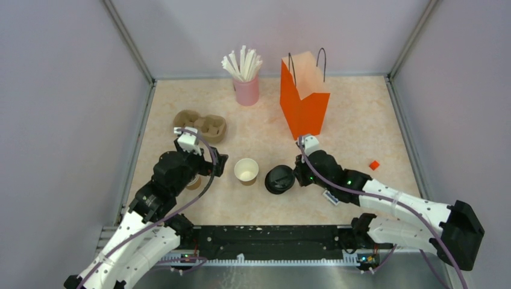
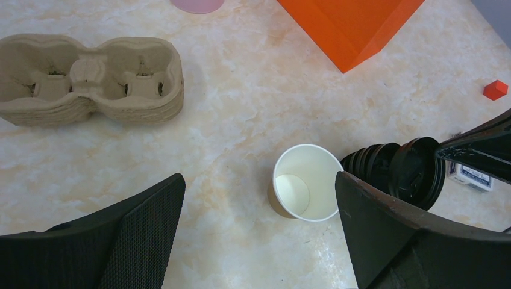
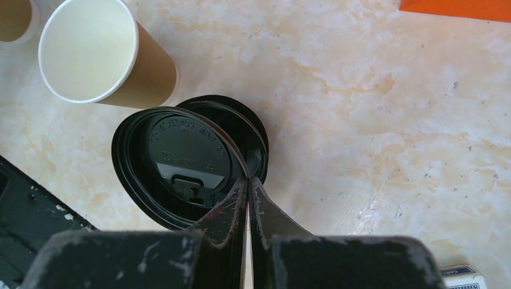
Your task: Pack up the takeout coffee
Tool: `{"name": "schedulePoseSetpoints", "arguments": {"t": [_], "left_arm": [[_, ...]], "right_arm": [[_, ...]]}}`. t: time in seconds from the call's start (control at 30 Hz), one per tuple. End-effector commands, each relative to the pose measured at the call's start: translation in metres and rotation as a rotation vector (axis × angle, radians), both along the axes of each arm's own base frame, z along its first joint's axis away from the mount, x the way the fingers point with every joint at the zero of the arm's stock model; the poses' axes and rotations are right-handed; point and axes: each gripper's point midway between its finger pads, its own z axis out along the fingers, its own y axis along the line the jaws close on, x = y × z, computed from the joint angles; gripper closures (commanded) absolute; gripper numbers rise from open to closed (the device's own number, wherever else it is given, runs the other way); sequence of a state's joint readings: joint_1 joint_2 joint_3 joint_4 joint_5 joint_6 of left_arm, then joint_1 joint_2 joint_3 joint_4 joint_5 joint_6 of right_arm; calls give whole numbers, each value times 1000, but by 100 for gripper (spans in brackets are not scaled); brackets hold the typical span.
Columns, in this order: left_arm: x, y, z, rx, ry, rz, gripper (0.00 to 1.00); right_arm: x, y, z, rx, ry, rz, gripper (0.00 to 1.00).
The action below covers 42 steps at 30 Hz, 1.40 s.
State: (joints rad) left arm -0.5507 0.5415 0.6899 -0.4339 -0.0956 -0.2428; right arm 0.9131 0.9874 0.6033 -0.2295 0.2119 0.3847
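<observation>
The takeout coffee, a cup with its lid still off, is in view. The lidless brown paper cup [image 1: 246,170] [image 2: 304,189] [image 3: 90,51] stands upright at the table's middle. Right of it lies a stack of black sip lids [image 1: 279,179] [image 2: 401,171]. My right gripper [image 1: 296,175] [image 3: 248,182] is shut on the rim of the top black lid [image 3: 181,159], which sits tilted on the stack. Just left of the lidless cup, my left gripper [image 1: 208,170] [image 2: 259,180] hovers wide open and holds nothing.
An orange paper bag [image 1: 304,99] stands open at the back. A pink cup of white straws [image 1: 246,84] is left of it. A pulp cup carrier [image 1: 200,125] [image 2: 90,81] lies back left. A second brown cup [image 1: 194,182] sits under the left arm. A red cube [image 1: 374,164] lies right.
</observation>
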Motion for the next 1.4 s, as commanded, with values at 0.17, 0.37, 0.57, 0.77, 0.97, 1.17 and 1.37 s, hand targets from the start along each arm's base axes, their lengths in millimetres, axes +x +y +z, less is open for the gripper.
{"name": "schedulePoseSetpoints", "arguments": {"t": [0.17,0.37,0.57,0.77,0.97,1.17,1.37], "left_arm": [[-30,-56,38,-137,-4,-344,1],[-55,-99,53,-277,122,-597,1],[-57,-113,43,-307,206,-660,3],[-60,-124,35,-363,273,-707,21],[-59,-125,29,-381,304,-693,43],[-56,-123,22,-385,337,-649,65],[-53,-121,18,-388,368,-608,72]], "right_arm": [[-3,38,81,267,-95,119,100],[-12,72,125,474,-125,245,100],[-16,85,140,551,-130,294,100],[-17,88,139,571,-119,300,100],[-16,91,134,561,-97,299,100],[-13,94,130,552,-92,295,100],[-12,95,129,561,-90,291,99]]}}
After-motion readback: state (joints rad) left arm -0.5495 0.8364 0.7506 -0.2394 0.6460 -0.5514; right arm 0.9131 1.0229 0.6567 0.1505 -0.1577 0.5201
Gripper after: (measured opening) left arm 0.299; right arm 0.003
